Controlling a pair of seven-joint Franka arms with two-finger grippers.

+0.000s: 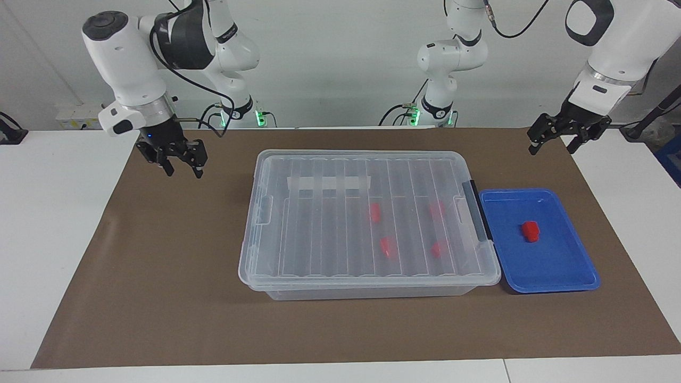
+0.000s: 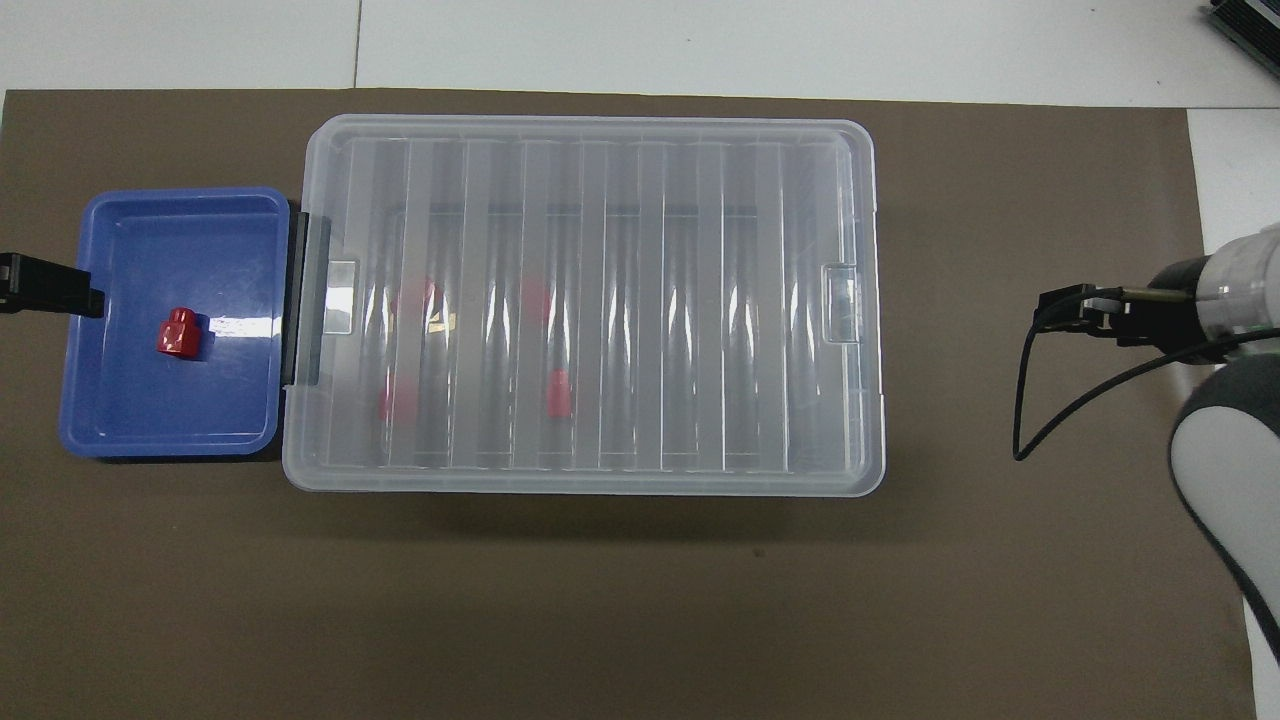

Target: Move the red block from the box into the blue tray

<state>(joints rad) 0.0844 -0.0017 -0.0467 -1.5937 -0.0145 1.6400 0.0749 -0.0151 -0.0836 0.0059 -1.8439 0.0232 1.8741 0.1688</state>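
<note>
One red block (image 1: 530,231) (image 2: 178,333) lies in the blue tray (image 1: 553,266) (image 2: 170,410), which sits against the handle end of the box (image 1: 319,175) (image 2: 620,160). The clear ribbed lid is closed, and several more red blocks (image 1: 375,211) (image 2: 558,393) show through it. My right gripper (image 1: 182,170) hangs open and empty over the brown mat, off the box's other end. Over the mat's corner near the tray, my left gripper (image 1: 552,149) is open and holds nothing.
A brown mat (image 1: 159,276) (image 2: 600,600) covers the table under the box and tray. White tabletop (image 1: 53,213) shows at both ends. A strip of white glare (image 1: 327,183) lies on the lid. My left arm's base (image 1: 439,106) stands at the table's edge.
</note>
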